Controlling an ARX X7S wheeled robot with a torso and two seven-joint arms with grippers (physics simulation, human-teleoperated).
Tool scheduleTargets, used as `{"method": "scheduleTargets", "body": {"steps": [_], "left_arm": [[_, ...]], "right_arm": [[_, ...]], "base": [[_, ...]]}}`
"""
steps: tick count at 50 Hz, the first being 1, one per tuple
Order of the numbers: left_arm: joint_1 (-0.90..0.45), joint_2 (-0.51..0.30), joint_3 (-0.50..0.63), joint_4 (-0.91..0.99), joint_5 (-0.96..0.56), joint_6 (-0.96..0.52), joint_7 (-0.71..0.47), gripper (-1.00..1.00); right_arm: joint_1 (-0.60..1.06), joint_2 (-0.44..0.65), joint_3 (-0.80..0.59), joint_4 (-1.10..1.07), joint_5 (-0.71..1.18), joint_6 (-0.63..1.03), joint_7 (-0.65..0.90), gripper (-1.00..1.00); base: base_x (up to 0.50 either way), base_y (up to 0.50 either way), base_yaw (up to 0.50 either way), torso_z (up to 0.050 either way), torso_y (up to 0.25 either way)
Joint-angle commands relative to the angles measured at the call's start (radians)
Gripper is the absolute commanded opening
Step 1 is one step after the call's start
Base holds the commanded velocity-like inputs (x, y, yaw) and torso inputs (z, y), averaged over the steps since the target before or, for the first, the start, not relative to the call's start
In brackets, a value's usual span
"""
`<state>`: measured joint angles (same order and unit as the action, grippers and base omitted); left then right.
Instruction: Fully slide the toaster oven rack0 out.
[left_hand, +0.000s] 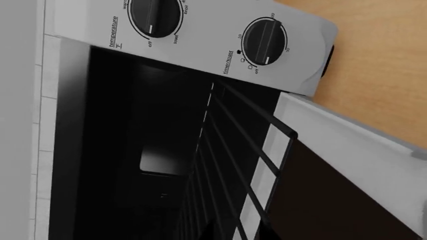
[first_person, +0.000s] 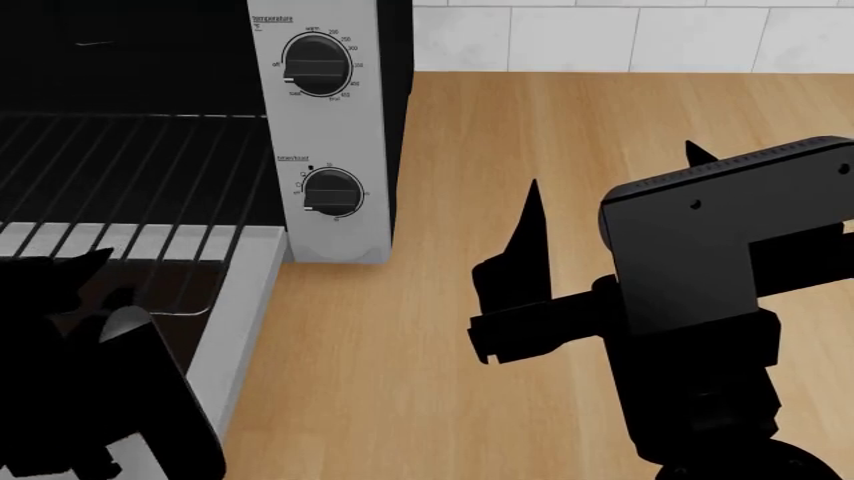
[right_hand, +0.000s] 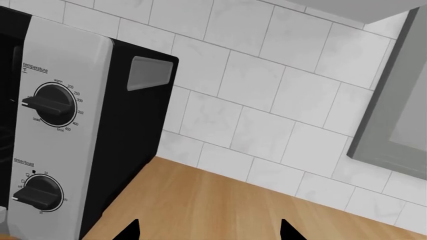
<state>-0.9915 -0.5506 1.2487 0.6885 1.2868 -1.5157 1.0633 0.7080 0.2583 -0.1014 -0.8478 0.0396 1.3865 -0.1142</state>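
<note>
Looking from the left wrist view, the toaster oven (left_hand: 200, 65) fills the picture with its door (left_hand: 347, 165) dropped open, and the rack0 (left_hand: 233, 150) sits in the dark cavity, its wire front edge reaching out over the door's silver frame; the left gripper's dark fingertips show at the bottom edge, by the rack's wires. From the head view, the rack0 (first_person: 134, 185) lies flat with its front wires over the inner edge of the open door (first_person: 234, 330), beside the silver panel with the temperature dial (first_person: 316, 67) and timer dial (first_person: 332, 190). The left gripper (first_person: 67, 290) hangs over the door near the rack's front edge; whether its jaws are closed I cannot tell. The right gripper (first_person: 614, 210) hovers over the wooden counter (first_person: 534, 130), spread apart and empty. In the right wrist view, two fingertips (right_hand: 130, 231) sit wide apart above the counter, facing the oven's black side (right_hand: 133, 140) and the tiled wall (right_hand: 267, 100).
</note>
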Motion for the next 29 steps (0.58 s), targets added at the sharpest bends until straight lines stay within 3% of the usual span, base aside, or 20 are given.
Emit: {"method": "scheduleTargets", "body": {"steps": [1, 8, 19, 20, 29], "left_arm": [[0.162, 0.044, 0.027, 0.168, 0.397, 0.009, 0.106, -1.0], [0.281, 0.088, -0.016, 0.212, 0.647, 0.123, 0.264, -1.0], [0.335, 0.098, -0.038, 0.248, 0.722, 0.142, 0.265, -1.0], [0.336, 0.099, -0.039, 0.249, 0.724, 0.144, 0.265, 1.0], [0.377, 0.126, -0.091, 0.302, 0.837, 0.235, 0.352, 1.0]], "right_arm": [[-0.006, 0.001, -0.004, 0.007, -0.003, -0.003, 0.0, 1.0], [-0.011, 0.003, -0.008, 0.007, -0.001, -0.004, 0.002, 1.0], [-0.013, 0.006, -0.012, 0.005, 0.002, -0.004, 0.004, 1.0], [-0.013, 0.006, -0.013, 0.006, 0.002, -0.004, 0.005, 1.0], [-0.014, 0.007, -0.019, 0.013, 0.004, -0.008, 0.009, 1.0]], "base": [[-0.01, 0.0, 0.0, 0.0, 0.0], [-0.02, 0.0, 0.01, -0.002, 0.005], [-0.02, 0.0, 0.02, -0.003, 0.003], [-0.01, 0.0, 0.01, 0.0, 0.012], [0.0, 0.0, 0.0, 0.0, 0.0]]}}
